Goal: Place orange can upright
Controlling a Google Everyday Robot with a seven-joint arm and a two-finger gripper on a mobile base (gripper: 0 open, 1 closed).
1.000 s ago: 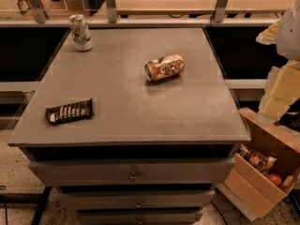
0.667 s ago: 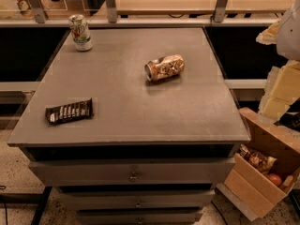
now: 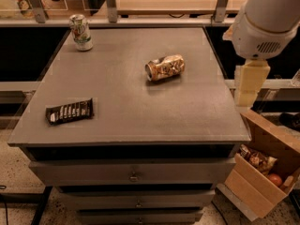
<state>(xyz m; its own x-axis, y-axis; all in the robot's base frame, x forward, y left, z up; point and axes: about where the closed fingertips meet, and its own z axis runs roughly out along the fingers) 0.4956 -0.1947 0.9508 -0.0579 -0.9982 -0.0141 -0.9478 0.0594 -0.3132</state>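
The orange can (image 3: 165, 67) lies on its side near the middle of the grey cabinet top (image 3: 131, 121), its silver top facing left. It is dented, with an orange-brown and cream print. My gripper (image 3: 247, 86) hangs cream-coloured below the white arm (image 3: 269, 18) at the right. It is beyond the cabinet's right edge, well to the right of the can and not touching it.
A green-and-white can (image 3: 80, 32) stands upright at the back left corner. A dark snack bar (image 3: 69, 111) lies at the front left. An open cardboard box (image 3: 262, 168) with snacks sits on the floor at the right. Drawers run below the top.
My arm and gripper have moved left, closer to the cabinet's right edge. The cans and the snack bar have not moved.
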